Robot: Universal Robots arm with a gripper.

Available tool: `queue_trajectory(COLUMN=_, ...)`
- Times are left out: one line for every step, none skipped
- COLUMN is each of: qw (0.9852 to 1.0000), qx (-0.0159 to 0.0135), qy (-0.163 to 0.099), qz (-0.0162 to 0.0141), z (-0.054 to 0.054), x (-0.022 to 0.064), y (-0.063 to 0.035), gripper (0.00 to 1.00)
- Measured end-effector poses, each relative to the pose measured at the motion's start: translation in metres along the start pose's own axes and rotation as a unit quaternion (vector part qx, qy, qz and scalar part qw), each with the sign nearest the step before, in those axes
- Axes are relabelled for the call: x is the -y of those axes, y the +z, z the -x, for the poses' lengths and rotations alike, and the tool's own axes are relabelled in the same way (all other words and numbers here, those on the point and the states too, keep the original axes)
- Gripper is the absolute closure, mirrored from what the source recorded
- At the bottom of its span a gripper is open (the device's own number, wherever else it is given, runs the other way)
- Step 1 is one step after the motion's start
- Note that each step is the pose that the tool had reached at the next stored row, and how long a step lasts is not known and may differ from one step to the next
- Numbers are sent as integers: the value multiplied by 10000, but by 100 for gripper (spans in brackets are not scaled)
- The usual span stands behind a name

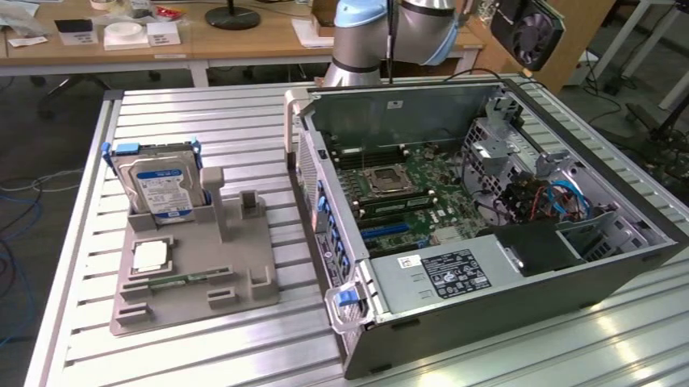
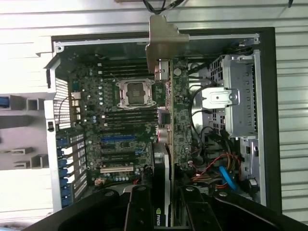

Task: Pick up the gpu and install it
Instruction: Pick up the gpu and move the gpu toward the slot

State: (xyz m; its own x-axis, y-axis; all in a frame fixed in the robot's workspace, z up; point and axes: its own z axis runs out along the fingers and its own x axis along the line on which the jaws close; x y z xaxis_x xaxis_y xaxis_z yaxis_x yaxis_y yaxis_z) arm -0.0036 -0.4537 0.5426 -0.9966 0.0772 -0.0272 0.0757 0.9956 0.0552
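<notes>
My gripper (image 2: 164, 208) is shut on the gpu (image 2: 165, 120); its dark fingers (image 2: 138, 207) clamp either side of the card. I see the gpu edge-on, with its silvery bracket (image 2: 161, 41) at the far end. It hangs well above the open computer case (image 2: 159, 37), over the motherboard (image 2: 120, 110) between the processor socket (image 2: 134, 92) and the drive cage. In the exterior view the gpu (image 1: 528, 32) shows its dark fan face high over the back of the case (image 1: 646, 242), near the arm (image 1: 366, 40).
Blue and black expansion slots (image 2: 118, 139) lie on the motherboard's near side. A grey fixture (image 1: 194, 266) on the slatted table at the exterior view's left holds a blue-labelled hard drive (image 1: 161, 189) and a memory stick (image 1: 173, 280). Cables (image 1: 538, 201) crowd the drive cage.
</notes>
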Motion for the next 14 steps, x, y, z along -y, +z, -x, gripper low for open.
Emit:
queue_trajectory(qw=10000, qx=0, qy=-1, qz=0, z=39, x=-3, y=2, gripper=73)
queue_trajectory(qw=10000, qx=0, qy=-2, qz=0, z=76, x=-6, y=4, gripper=73)
queue_trajectory(qw=10000, qx=0, qy=-2, qz=0, z=103, x=-8, y=5, gripper=73)
queue_trajectory(qw=10000, qx=0, qy=-2, qz=0, z=124, x=-10, y=6, gripper=73)
queue_trajectory(qw=10000, qx=0, qy=-2, qz=0, z=144, x=-11, y=7, gripper=73)
queue_trajectory(qw=10000, qx=0, qy=-3, qz=-1, z=164, x=-13, y=8, gripper=73)
queue_trajectory(qw=10000, qx=0, qy=-3, qz=-1, z=181, x=-14, y=9, gripper=73)
queue_trajectory(qw=10000, qx=0, qy=-3, qz=0, z=197, x=-15, y=11, gripper=73)
queue_trajectory(qw=10000, qx=0, qy=-3, qz=0, z=210, x=-17, y=13, gripper=73)
queue_trajectory(qw=10000, qx=0, qy=-3, qz=0, z=215, x=-17, y=13, gripper=73)
queue_trajectory(qw=10000, qx=0, qy=-3, qz=0, z=215, x=-17, y=13, gripper=73)
queue_trajectory(qw=10000, qx=0, qy=-2, qz=0, z=215, x=-17, y=13, gripper=73)
queue_trajectory(qw=10000, qx=0, qy=-2, qz=0, z=215, x=-17, y=13, gripper=73)
queue_trajectory(qw=10000, qx=0, qy=-2, qz=0, z=216, x=-17, y=13, gripper=73)
